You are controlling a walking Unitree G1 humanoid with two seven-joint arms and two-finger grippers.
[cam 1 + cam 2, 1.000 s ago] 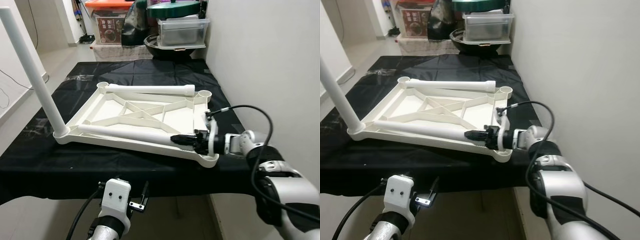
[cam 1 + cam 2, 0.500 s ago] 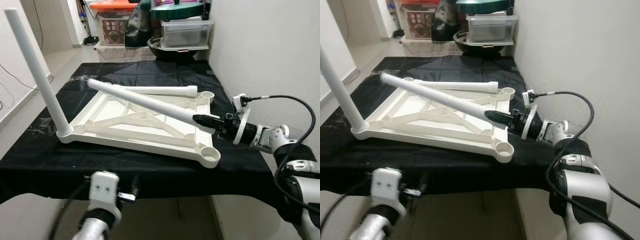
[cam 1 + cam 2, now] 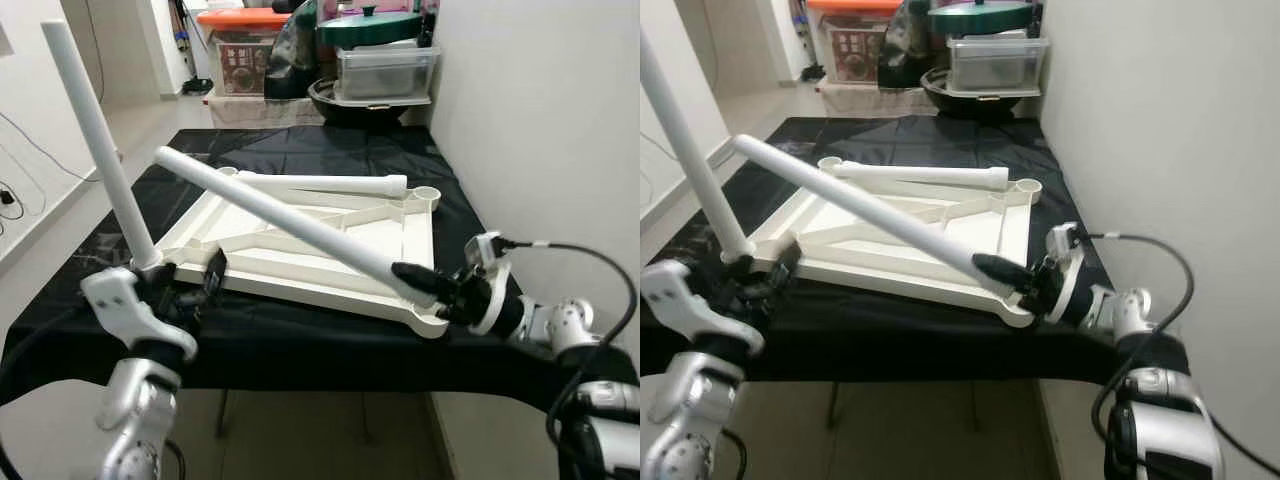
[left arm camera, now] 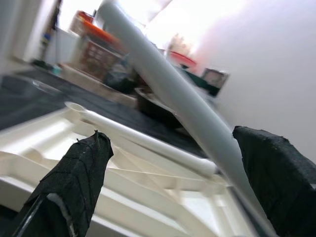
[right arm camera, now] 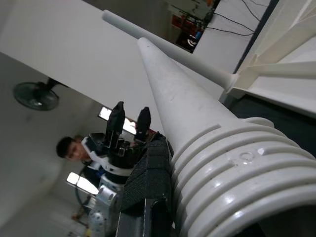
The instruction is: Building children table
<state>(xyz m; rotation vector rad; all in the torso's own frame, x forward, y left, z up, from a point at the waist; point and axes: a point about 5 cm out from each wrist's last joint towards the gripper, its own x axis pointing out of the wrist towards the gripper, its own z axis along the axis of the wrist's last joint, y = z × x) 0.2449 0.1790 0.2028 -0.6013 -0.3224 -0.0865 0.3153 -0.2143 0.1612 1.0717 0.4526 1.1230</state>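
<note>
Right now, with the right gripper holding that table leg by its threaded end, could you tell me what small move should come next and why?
Probably bring the table leg and the left gripper together, so the left gripper can take hold of it. The right gripper holds it slanted across the upturned tabletop, the left gripper looks open, and one leg already stands.

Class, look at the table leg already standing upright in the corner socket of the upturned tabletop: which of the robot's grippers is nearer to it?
Left. The left gripper sits beside the base of the upright leg. The right gripper holds another leg at the tabletop's opposite near corner.
</note>
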